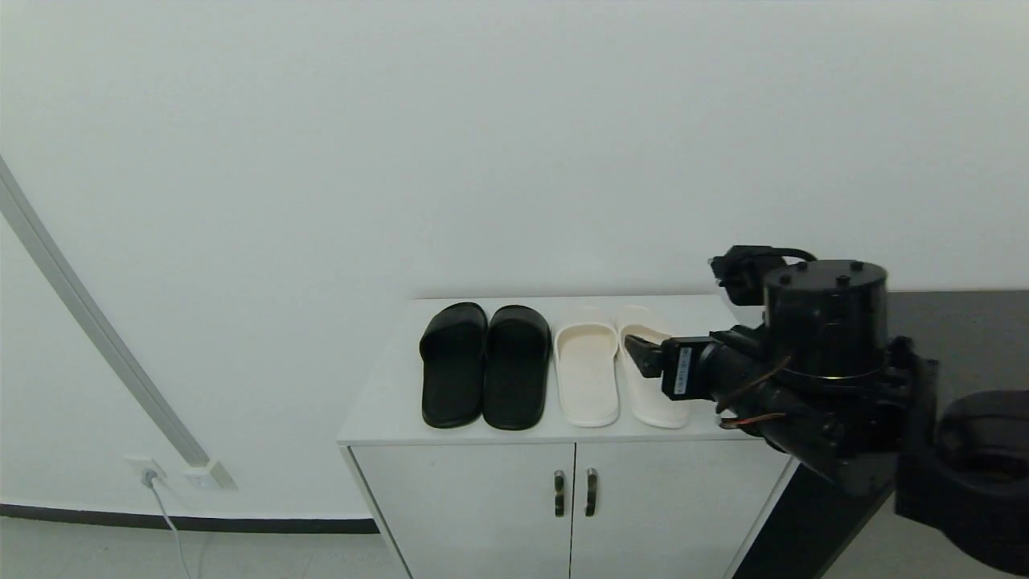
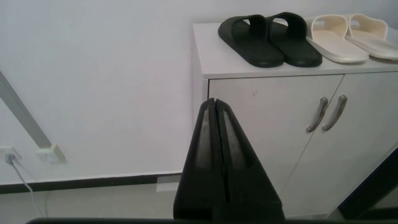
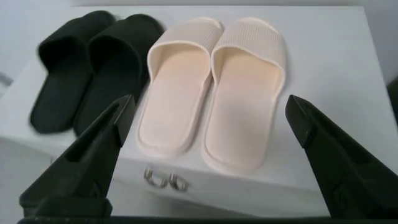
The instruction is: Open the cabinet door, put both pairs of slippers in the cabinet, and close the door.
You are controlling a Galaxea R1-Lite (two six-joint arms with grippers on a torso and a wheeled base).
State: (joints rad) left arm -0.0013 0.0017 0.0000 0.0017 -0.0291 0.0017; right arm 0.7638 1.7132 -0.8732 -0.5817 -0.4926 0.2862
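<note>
In the head view, a white cabinet (image 1: pixel 386 402) stands against the wall with both doors (image 1: pixel 466 507) shut, and its two metal handles (image 1: pixel 559 493) sit side by side at the middle seam. On its top lie the black slippers (image 1: pixel 482 366) on the left and the cream slippers (image 1: pixel 587 374) just to their right. The slippers of each pair touch, with their toes toward the wall. The right gripper (image 1: pixel 643 355) is over the top of the cabinet, and one dark finger overlaps the outer cream slipper. It does not touch that slipper. Low on the wall to the left are a socket (image 1: pixel 145 466) with a cable (image 1: pixel 169 515) hanging from it and a slanting grey conduit (image 1: pixel 88 322). In the left wrist view, the left gripper (image 2: pixel 215 155) has its fingers pressed flat together with nothing between them. It is in front of the cabinet's left corner, below the level of the slippers, and the handles (image 2: pixel 329 113) are off to one side. In the right wrist view, the right gripper's fingers (image 3: pixel 99 146) are spread wide and hold nothing. The cream pair (image 3: pixel 214 87) shows between them, the black pair (image 3: pixel 81 68) is beside it, and the handles (image 3: pixel 165 180) are under the front edge.
</note>
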